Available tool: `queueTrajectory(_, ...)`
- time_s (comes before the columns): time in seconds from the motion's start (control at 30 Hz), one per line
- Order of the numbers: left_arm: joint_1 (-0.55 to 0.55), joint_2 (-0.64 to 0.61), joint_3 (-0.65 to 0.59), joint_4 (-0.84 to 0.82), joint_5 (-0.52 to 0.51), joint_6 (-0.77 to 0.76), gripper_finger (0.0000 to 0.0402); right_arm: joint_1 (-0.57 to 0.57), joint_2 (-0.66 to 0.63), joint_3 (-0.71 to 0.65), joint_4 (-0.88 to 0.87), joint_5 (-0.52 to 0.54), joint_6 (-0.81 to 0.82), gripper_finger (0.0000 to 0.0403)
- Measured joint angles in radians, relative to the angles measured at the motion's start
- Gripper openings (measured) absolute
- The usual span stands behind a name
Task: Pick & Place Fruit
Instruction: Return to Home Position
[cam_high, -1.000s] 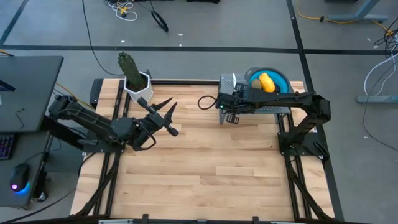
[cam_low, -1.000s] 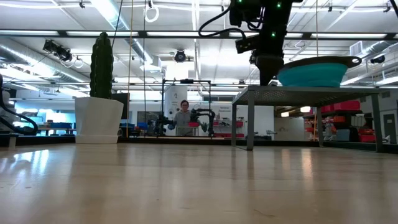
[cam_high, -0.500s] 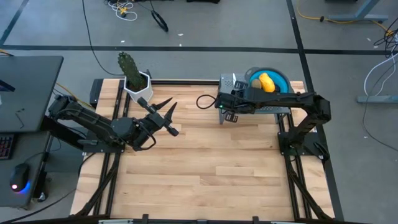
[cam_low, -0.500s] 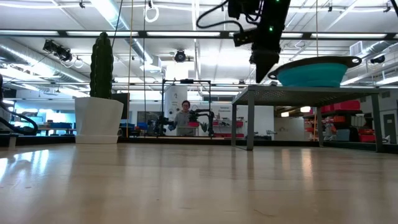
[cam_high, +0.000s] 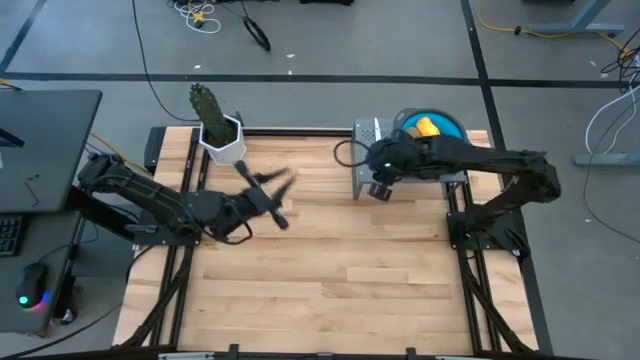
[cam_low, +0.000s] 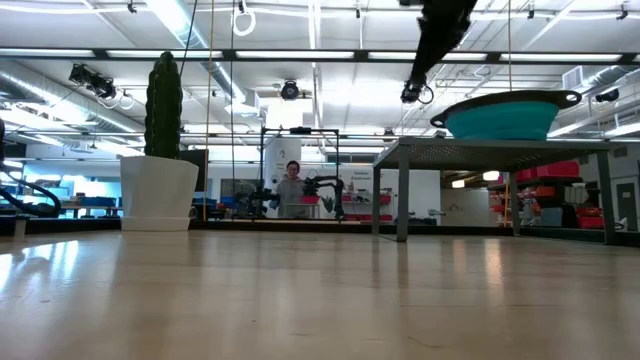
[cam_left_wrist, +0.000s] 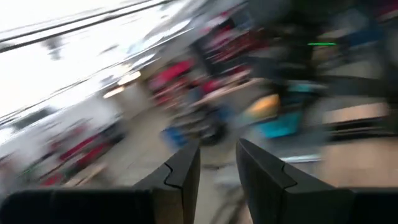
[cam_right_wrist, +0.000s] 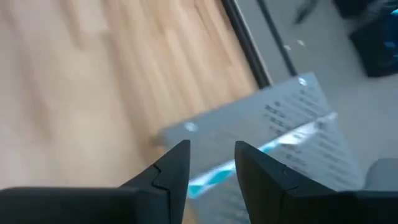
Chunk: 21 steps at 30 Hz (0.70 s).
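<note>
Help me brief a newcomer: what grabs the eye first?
A blue strainer bowl holding a yellow oblong toy fruit sits on the grey metal shelf, far right. A green cactus in a white pot stands far left. The right claw hovers by the shelf, the left claw near the cactus.

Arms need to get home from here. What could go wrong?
1. The right gripper hangs close beside the edge of the shelf that holds the knife; a sideways swing might clip the shelf and shake the knife off.
2. The left gripper is near the cactus pot; a wide arc could tip it.
</note>
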Motion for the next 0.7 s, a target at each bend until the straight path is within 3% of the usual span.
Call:
queueTrajectory(0.13, 0.051, 0.001, 0.000, -0.131, 0.373, -0.145, 0.0112, 0.038, -0.101, -0.062, 0.085, -0.059, 0.038, 0.0137)
queueTrajectory(0.3, 0.147, 0.001, 0.000, -0.191, 0.668, -0.268, 0.0112, 0.092, -0.256, -0.254, 0.256, -0.062, 0.061, 0.0137)
queueTrajectory(0.47, 0.345, 0.063, -0.047, -0.072, 1.231, -0.432, 0.0112, 0.130, -0.404, -0.478, 0.469, -0.103, 0.083, 0.0137)
queueTrajectory(0.53, 0.406, 0.094, -0.066, -0.037, 1.316, -0.512, 0.0112, 0.150, -0.456, -0.563, 0.568, -0.137, 0.081, 0.0137)
queueTrajectory(0.7, 0.470, 0.095, -0.100, 0.020, 1.313, -0.606, 0.0106, 0.207, -0.587, -0.743, 0.734, -0.134, 0.070, 0.0137)
